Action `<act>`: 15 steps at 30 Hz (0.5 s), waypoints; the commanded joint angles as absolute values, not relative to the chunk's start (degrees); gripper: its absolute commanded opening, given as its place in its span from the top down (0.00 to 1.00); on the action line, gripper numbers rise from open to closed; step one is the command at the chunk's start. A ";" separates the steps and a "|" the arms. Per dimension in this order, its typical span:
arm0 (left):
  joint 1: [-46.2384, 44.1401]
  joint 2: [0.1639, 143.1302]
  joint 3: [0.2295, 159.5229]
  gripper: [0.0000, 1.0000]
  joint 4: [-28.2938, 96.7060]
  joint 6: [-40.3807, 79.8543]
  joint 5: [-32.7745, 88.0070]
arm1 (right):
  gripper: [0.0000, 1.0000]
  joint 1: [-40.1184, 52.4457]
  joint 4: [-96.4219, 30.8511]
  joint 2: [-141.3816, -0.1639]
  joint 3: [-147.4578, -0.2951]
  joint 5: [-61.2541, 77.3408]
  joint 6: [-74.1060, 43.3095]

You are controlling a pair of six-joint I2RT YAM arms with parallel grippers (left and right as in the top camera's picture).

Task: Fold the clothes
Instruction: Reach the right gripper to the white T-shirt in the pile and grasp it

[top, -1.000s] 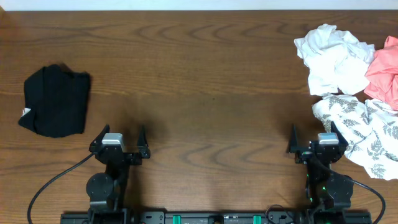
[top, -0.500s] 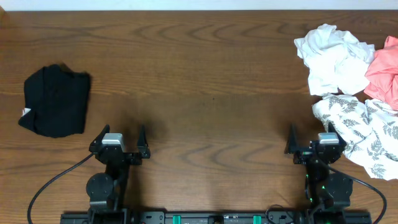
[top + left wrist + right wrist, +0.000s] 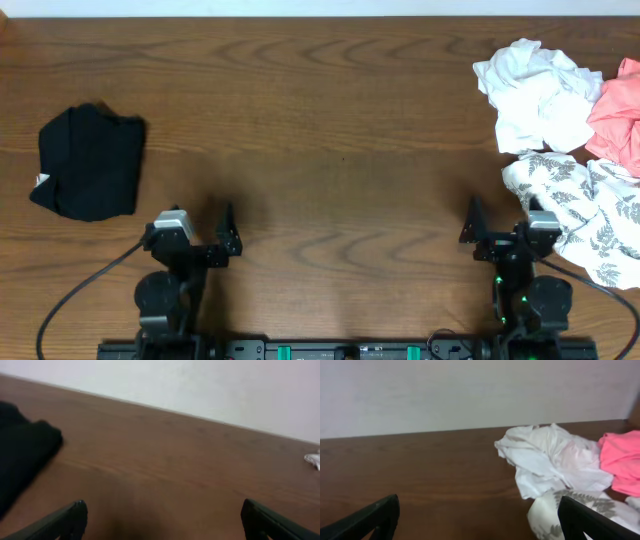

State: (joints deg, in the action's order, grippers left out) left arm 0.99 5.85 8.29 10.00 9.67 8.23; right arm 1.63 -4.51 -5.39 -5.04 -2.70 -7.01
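Status check, overhead view: the black garment (image 3: 90, 163) lies alone at the left side of the table (image 3: 340, 130), gathered into a compact, roughly rectangular bundle with a small pale tag showing at its lower left edge. I judge it to be the one item already folded and set aside, though the fold is loose rather than crisp. At the far right three garments sit in an unfolded heap. The white T-shirt (image 3: 535, 95) is crumpled at the back, and no print is visible on it from here. The pink garment (image 3: 618, 115) touches its right side and runs off the frame edge. The leaf-patterned white garment (image 3: 585, 215) is bunched just in front of both. The middle of the table holds nothing. The left gripper (image 3: 192, 230) sits at the near edge with jaws spread wide and nothing between them; the black bundle is off to its left, apart from it. The right gripper (image 3: 505, 228) is likewise at the near edge, jaws wide and empty, with the leaf-patterned cloth just beside its right finger; contact cannot be told from these views. Estimate: about one of four pieces done, three left. The likely next step is to draw one garment from the heap and spread it flat in the centre.
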 commanded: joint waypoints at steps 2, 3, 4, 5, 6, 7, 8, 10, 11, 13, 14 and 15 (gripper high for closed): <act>0.78 13.56 17.91 0.02 13.23 9.32 8.49 | 0.01 1.89 -4.86 -13.10 -13.96 -4.71 -7.84; 0.78 16.12 20.21 0.02 14.26 8.43 8.49 | 0.01 1.89 -5.50 -15.33 -15.79 -4.71 -7.70; 0.78 18.87 22.72 0.02 15.46 7.38 8.49 | 0.01 1.89 -6.52 -18.48 -18.37 -4.69 -7.66; 0.78 21.71 25.41 0.02 16.88 6.59 8.47 | 0.01 1.89 -7.99 -22.28 -21.47 -4.67 -7.66; 0.78 24.67 28.08 0.02 18.44 5.76 8.47 | 0.01 1.89 -9.63 -25.82 -24.47 -4.47 -7.66; 0.78 27.20 30.39 0.02 19.90 5.23 8.49 | 0.01 1.89 -11.03 -28.51 -26.79 -4.47 -7.66; 0.78 29.74 32.71 0.02 21.58 4.91 8.47 | 0.01 1.89 -13.30 -32.23 -30.17 -4.47 -7.66; 0.78 35.92 38.54 0.02 26.26 4.91 8.49 | 0.01 1.89 -18.59 -39.92 -37.41 -4.43 -7.66; 0.78 37.45 40.05 0.02 27.64 4.91 8.49 | 0.01 1.89 -20.60 -42.63 -40.01 -4.43 -7.66; 0.78 42.48 45.21 0.02 32.86 4.89 8.49 | 0.01 1.67 -26.39 -49.98 -47.20 -4.34 -7.66; 0.78 44.56 47.37 0.02 35.31 4.69 8.49 | 0.01 1.39 -29.15 -53.28 -50.46 -3.97 -7.64; 0.78 46.81 50.00 0.02 38.46 4.51 8.49 | 0.01 0.93 -32.84 -57.25 -54.48 -3.20 -7.60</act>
State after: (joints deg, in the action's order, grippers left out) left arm 0.99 41.95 43.83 34.24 5.91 8.58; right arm 1.61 -28.56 -49.82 -46.37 -3.86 -7.07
